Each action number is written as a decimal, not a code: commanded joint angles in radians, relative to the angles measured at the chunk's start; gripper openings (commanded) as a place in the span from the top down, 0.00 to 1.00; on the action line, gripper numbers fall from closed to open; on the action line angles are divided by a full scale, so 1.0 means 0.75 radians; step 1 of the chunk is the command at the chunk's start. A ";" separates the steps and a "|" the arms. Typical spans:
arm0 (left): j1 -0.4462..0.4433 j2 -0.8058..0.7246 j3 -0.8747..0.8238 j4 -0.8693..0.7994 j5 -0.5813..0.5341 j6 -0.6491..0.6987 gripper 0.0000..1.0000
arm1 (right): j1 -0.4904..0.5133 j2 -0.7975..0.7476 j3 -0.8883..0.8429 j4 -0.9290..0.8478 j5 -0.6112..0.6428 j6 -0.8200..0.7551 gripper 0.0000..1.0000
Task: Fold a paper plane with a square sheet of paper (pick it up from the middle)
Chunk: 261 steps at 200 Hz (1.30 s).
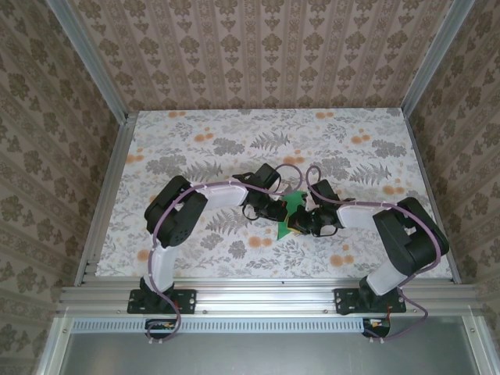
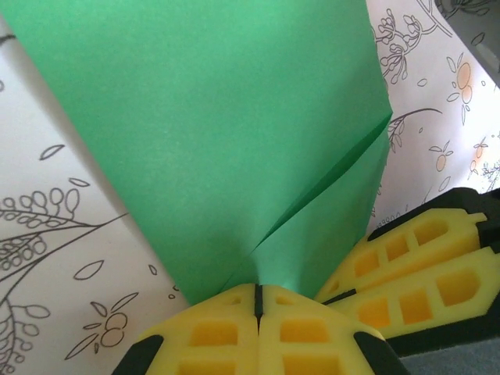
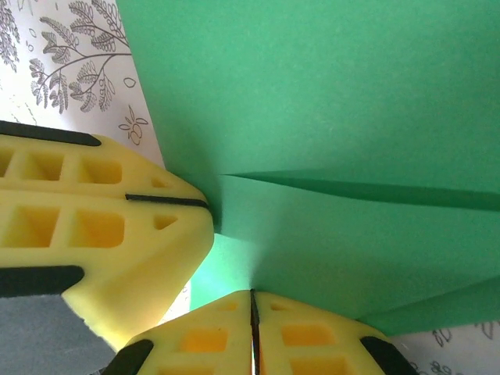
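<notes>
Your left fingers (image 2: 262,312) are pressed tight together on the edge of the green paper (image 2: 234,117), and your right fingers (image 3: 258,320) are clamped just as tightly on the same paper right beside them. The yellow pads of the two pairs almost touch.

With both grips crowded onto one small patch, the main risk I see is tearing. If you pull the arms apart or twist one against the other, the thin paper between the pads will likely rip or crumple. Opening one pair too early is the other danger, because the folded flap could spring back and the crease would go soft or crooked. The pads may also knock into each other if either wrist turns.

The paper is plain bright green and already partly folded. From the left wrist, a sharp crease runs up from the fingers with one layer lapping over another, and from the right wrist a long pointed flap lies across the flat part. From above, it sits between the two wrists over the near middle of the flowered tabletop (image 1: 234,133). I cannot tell whether it rests on the tabletop or hangs just clear.
</notes>
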 commanded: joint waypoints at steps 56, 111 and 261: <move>-0.002 0.032 -0.017 -0.055 -0.015 -0.019 0.96 | 0.045 -0.126 -0.057 0.052 -0.025 0.063 0.90; 0.000 0.038 -0.005 -0.057 -0.014 -0.031 0.96 | 0.073 0.053 -0.151 0.271 0.016 0.152 0.90; 0.000 0.030 -0.015 -0.043 -0.028 -0.085 0.96 | 0.228 0.006 -0.230 0.389 0.165 0.292 0.90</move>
